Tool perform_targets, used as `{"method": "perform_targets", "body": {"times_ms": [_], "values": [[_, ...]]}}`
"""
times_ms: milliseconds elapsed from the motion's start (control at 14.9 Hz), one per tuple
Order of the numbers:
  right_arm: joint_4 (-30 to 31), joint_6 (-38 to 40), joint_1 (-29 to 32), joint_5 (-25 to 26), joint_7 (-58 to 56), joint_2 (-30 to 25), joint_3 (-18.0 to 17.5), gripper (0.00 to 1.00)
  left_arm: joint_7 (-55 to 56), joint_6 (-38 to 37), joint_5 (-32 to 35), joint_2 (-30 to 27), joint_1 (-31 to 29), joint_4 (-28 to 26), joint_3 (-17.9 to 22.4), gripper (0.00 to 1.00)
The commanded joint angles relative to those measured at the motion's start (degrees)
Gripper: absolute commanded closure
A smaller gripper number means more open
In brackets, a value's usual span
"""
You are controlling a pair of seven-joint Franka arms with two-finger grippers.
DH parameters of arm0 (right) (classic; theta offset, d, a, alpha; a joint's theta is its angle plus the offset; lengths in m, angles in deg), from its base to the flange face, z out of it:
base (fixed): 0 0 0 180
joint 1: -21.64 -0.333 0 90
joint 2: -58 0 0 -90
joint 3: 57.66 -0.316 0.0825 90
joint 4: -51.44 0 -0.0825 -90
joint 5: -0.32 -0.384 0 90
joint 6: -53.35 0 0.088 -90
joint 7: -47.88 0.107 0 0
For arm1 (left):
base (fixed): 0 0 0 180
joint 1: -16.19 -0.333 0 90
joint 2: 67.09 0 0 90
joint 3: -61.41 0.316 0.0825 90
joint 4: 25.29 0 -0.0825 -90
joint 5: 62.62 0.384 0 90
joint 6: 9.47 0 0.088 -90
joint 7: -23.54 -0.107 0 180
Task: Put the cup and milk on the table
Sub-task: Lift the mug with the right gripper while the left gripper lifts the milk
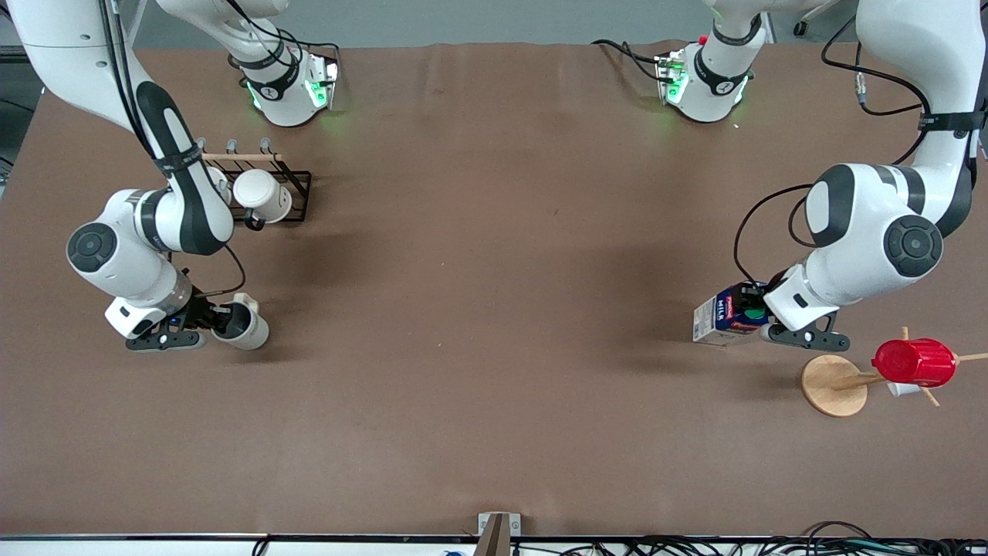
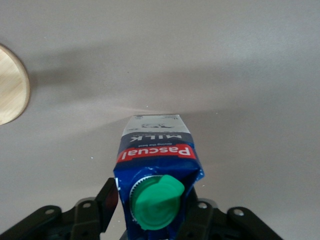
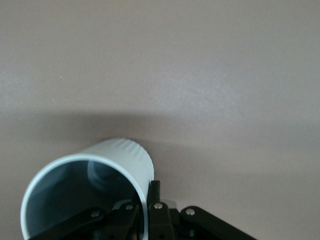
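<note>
My right gripper (image 1: 216, 318) is shut on the rim of the cup (image 1: 243, 324), an off-white mug with a dark grey inside, held upright close to the brown table (image 1: 494, 309) at the right arm's end. In the right wrist view one finger sits inside the cup (image 3: 100, 175) and one outside on its wall. My left gripper (image 1: 760, 315) is closing around the gable top of the milk (image 1: 724, 315), a blue and white carton with a green cap, standing upright on the table at the left arm's end. The left wrist view shows the carton (image 2: 156, 160) between both fingers.
A black wire rack (image 1: 289, 185) with white mugs (image 1: 262, 194) stands farther from the front camera than the cup. A wooden mug tree with a round base (image 1: 834, 384) carries a red cup (image 1: 915, 361), close beside the milk and nearer the front camera.
</note>
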Motion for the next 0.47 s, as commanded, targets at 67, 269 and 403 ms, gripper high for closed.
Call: {"method": "perform_targets", "body": {"times_ms": [67,269,403], "values": [[-9.91,15.02,-3.59,0.1,9.12,-1.49,-0.42,1.0,0.37,0.29,-1.24,-0.51,-0.01,0.43,-0.27,0.62],[-16.51,19.8,-6.94,0.02,18.17,-1.05,-4.27,1.0,2.04,-0.16,-0.8,-1.3,0.51,2.27,-0.27,0.63],[-18.72,19.72,-8.26,0.01,25.02,0.35,-9.1,1.0,2.48,-3.21,-0.53,-1.22,0.52,5.07,-0.36,0.63]]}}
